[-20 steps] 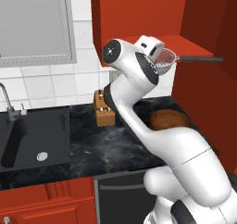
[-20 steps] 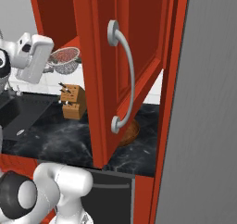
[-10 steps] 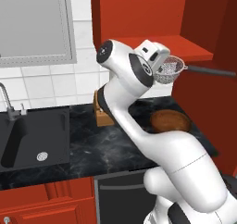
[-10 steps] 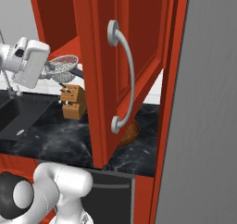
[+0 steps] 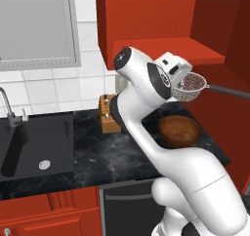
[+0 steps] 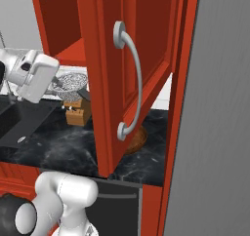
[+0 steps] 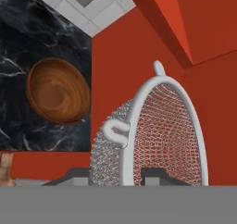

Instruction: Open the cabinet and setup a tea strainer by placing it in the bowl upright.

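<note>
Step in hand: the cabinet door stands wide open, and the robot is carrying the tea strainer toward the bowl.
Pincer: the pincer is clamped on the tea strainer at its rim, mesh basket forward in the hand view.
Tea strainer: in the air above the worktop, just in front of the cabinet shelf, dark handle pointing out toward the door.
Bowl: sits on the worktop below the strainer and slightly farther from the base, apparently with nothing in it.
Next move: judged from here, lower the strainer over the bowl, keep the basket mouth up, release only once it rests inside.
Arm pose: elbow raised high, forearm reaching across at shelf height, wrist turned sideways.
</note>
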You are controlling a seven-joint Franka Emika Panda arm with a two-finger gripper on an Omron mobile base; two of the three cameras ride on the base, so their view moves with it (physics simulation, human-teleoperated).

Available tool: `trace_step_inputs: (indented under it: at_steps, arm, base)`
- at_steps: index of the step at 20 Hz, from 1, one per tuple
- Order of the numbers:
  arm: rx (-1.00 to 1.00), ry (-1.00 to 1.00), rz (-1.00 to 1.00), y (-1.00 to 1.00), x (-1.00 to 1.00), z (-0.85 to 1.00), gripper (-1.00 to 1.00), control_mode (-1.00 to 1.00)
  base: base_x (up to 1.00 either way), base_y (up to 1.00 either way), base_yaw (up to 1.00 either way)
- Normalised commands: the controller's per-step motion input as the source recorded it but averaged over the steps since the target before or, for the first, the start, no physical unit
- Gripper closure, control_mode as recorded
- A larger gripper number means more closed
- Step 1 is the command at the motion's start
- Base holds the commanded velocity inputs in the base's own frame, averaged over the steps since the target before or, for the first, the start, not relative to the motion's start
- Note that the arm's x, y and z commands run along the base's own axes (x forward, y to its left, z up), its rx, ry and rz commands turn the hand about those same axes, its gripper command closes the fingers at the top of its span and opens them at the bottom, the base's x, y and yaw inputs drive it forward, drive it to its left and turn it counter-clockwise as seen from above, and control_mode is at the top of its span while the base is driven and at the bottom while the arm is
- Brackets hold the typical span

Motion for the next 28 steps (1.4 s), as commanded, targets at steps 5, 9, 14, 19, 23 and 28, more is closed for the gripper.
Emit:
trace_step_inputs:
  at_steps: [5, 9, 14, 19, 23, 28]
  arm:
    - [0.09, 0.0, -0.09, -0.18, -0.29, -0.32, 1.0, -1.0]
    - [0.08, -0.01, -0.07, -0.14, 0.0, -0.47, 1.0, -1.0]
    - [0.06, 0.0, -0.1, -0.1, 0.01, -0.51, 1.0, -1.0]
    - [0.04, 0.0, -0.12, -0.21, 0.08, -0.42, 1.0, -1.0]
    - [0.08, 0.0, -0.07, -0.55, 0.28, -0.36, 1.0, -1.0]
    - [0.05, 0.0, -0.01, -0.48, 0.54, -0.3, 1.0, -1.0]
  base:
    - [0.0, 0.0, 0.0]
    - [0.0, 0.0, 0.0]
    - [0.0, 0.0, 0.0]
    - [0.0, 0.0, 0.0]
    - [0.0, 0.0, 0.0]
    - [0.0, 0.0, 0.0]
